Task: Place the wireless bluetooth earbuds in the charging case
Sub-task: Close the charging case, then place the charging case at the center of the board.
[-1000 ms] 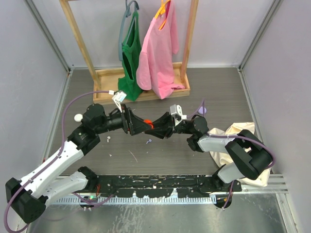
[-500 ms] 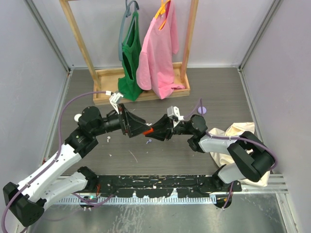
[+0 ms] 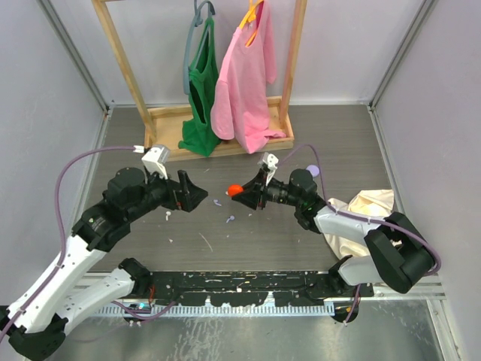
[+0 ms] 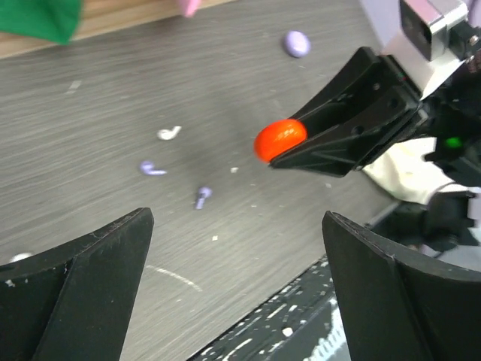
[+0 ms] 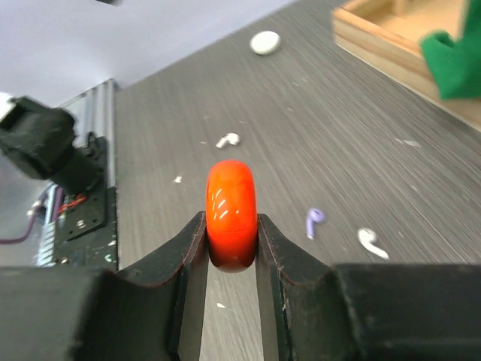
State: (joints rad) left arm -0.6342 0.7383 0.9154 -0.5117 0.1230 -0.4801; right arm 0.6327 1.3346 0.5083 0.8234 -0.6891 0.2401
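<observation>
Earbuds [image 4: 201, 196], tiny lavender, lie loose; right gripper [image 5: 231, 226] pinches glossy orange case [image 4: 279, 139]; left gripper [image 4: 239, 218] gapes.

Glossy, smooth orange plastic on the charging case [image 5: 231, 214], pinched between matt black plastic fingers [image 5: 188, 252] of the right gripper [image 3: 242, 192]. Under the tips, matt grey wood-grain tabletop [image 5: 391, 173], flecked with white. Smooth lavender plastic on the earbuds [image 4: 201, 197] there. Beyond, pale bare-wood rack [image 3: 120, 53]; soft cloth on the green garment [image 3: 199, 98] and pink garment [image 3: 244, 83].
</observation>
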